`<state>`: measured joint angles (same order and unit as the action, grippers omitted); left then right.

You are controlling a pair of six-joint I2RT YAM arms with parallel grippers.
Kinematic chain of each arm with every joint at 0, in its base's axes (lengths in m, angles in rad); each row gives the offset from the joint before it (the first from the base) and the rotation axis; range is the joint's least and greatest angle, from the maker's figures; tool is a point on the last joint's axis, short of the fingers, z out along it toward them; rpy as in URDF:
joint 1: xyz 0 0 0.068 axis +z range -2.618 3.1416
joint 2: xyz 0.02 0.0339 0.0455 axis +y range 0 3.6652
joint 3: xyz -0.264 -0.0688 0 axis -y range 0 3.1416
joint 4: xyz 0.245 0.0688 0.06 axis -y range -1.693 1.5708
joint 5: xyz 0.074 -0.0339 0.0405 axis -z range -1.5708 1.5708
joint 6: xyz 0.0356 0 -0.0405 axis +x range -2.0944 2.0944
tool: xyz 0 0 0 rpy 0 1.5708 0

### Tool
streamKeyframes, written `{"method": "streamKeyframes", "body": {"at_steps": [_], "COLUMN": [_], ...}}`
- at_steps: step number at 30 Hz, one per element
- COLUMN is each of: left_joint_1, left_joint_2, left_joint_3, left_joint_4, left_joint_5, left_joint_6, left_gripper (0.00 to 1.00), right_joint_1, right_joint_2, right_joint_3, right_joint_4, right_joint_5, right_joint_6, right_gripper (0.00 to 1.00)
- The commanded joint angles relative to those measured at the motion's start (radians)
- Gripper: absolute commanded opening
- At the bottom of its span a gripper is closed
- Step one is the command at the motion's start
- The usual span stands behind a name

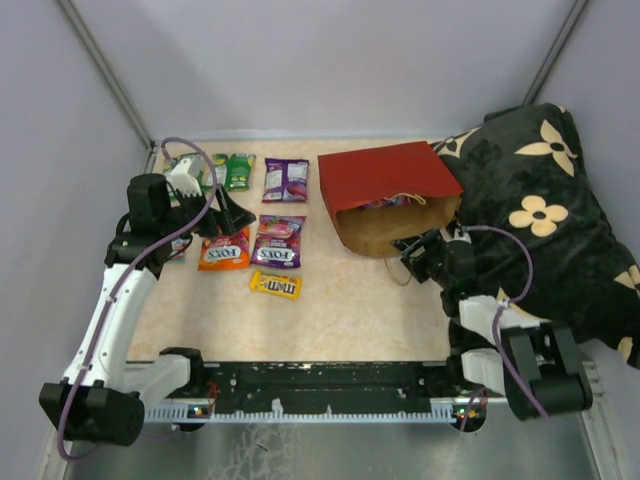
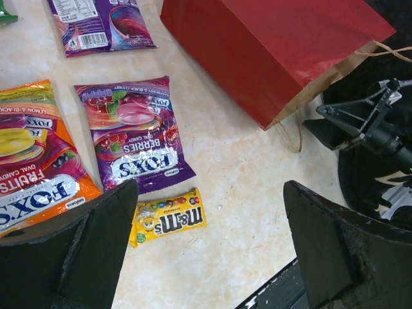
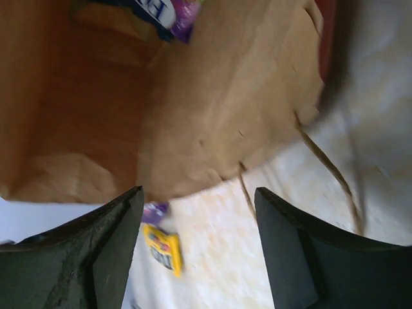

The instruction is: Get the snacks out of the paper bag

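Right gripper, spread and empty, was moving at bag mouth; left gripper spread too. Snacks inside at 12 o'clock needed a deeper reach.

left end effector, right end effector agape

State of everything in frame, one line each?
paper bag: on its side, mouth open
packet inside: not yet out
loose packets: out of bag, flat on table
left tool: open, empty, above loose packets
right tool: open, empty, at the bag's mouth
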<state>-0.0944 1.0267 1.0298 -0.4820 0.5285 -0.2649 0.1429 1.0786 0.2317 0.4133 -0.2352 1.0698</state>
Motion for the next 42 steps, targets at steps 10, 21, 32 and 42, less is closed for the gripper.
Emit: {"method": "streamKeyframes", "body": {"at_steps": [10, 21, 32, 42], "left_joint_1": [0.005, 0.005, 0.005, 0.005], "left_joint_2": [-0.013, -0.021, -0.019, -0.009], "left_joint_3": [0.005, 0.023, 0.031, 0.041], "left_joint_4": [0.028, 0.006, -0.023, -0.041], "left_joint_5": [0.015, 0.031, 0.003, -0.014], "left_joint_6": [0.010, 0.017, 0.056, 0.070], "left_gripper": [1.00, 1.00, 1.00, 1.00], "right_joint_1": [0.073, 0.131, 0.132, 0.130], "right_joint_2": [0.405, 0.909, 1.035, 1.069], "right_joint_3": [0.188, 0.442, 0.635, 0.695], "right_joint_4": [0.473, 0.586, 0.325, 0.411], "right_joint_5": [0.325, 0.435, 0.552, 0.512], "right_joint_6": [0.355, 0.585, 0.532, 0.419], "right_gripper": [0.64, 0.61, 0.55, 0.18]}}
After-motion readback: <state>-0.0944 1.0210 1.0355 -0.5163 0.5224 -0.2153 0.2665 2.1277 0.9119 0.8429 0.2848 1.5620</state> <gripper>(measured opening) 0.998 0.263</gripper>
